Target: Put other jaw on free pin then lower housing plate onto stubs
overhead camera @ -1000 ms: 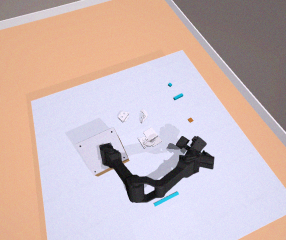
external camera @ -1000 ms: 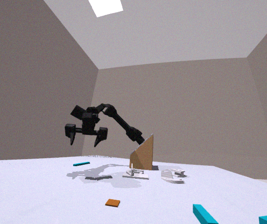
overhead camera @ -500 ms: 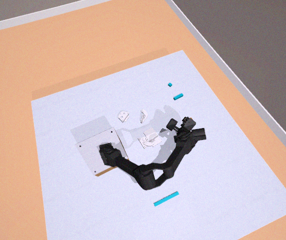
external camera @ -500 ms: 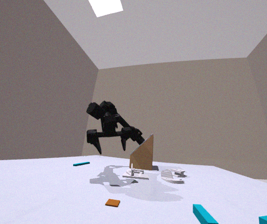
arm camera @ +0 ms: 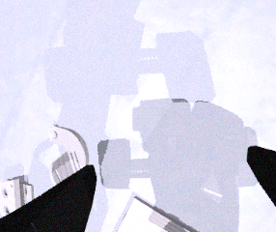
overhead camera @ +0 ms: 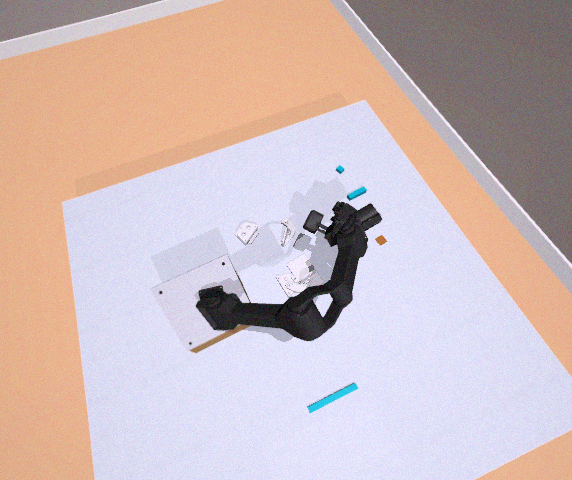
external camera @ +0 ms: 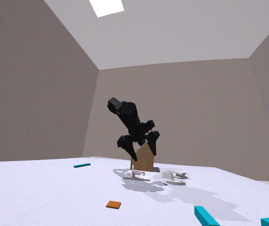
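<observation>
"Wrist view: what's by your gripper (overhead camera: pixel 335 227) (external camera: pixel 145 157) (arm camera: pixel 172 159)?"

"My fingers are wide apart, holding nothing. The loose jaw (overhead camera: pixel 288 232) (external camera: pixel 168 176) (arm camera: pixel 75 145) lies near the base (overhead camera: pixel 282 281) (external camera: pixel 144 179) (arm camera: pixel 133 210), and so does the plate (overhead camera: pixel 247 232) (external camera: pixel 179 173) (arm camera: pixel 13 193)."

"What could go wrong?"

"If I come down crooked, a finger may bump the jaw away. If its teeth miss, the plate may sit tilted."
</observation>
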You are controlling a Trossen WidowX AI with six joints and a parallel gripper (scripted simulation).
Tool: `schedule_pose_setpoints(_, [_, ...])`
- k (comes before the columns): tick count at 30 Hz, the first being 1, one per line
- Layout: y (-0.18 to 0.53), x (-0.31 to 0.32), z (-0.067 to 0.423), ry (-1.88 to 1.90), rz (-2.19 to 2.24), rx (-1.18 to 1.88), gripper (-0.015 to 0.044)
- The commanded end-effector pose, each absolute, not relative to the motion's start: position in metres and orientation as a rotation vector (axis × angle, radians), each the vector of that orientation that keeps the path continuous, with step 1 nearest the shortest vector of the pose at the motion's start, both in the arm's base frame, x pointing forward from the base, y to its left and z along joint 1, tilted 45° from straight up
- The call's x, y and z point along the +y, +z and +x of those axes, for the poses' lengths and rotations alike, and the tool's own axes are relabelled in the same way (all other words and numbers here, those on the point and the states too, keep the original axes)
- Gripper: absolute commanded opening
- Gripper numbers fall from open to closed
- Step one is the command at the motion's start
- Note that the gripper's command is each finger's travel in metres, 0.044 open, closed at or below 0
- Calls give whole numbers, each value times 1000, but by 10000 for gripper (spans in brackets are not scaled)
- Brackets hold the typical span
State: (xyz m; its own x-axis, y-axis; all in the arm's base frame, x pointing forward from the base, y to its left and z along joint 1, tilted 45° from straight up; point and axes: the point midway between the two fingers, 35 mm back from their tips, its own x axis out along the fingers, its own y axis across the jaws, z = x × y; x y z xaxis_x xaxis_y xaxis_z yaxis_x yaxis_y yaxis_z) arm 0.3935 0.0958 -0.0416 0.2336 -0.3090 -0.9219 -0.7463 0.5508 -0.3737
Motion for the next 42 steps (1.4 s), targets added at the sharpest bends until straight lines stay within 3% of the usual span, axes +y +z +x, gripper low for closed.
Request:
schedule_pose_setpoints(1, [-57,111,380,364,-1054,1401,440])
schedule_pose_setpoints(22, [-129,150,284,199,-1437,1549,440])
schedule_pose_setpoints(42, [-162,118,288,190,-1451,1549,440])
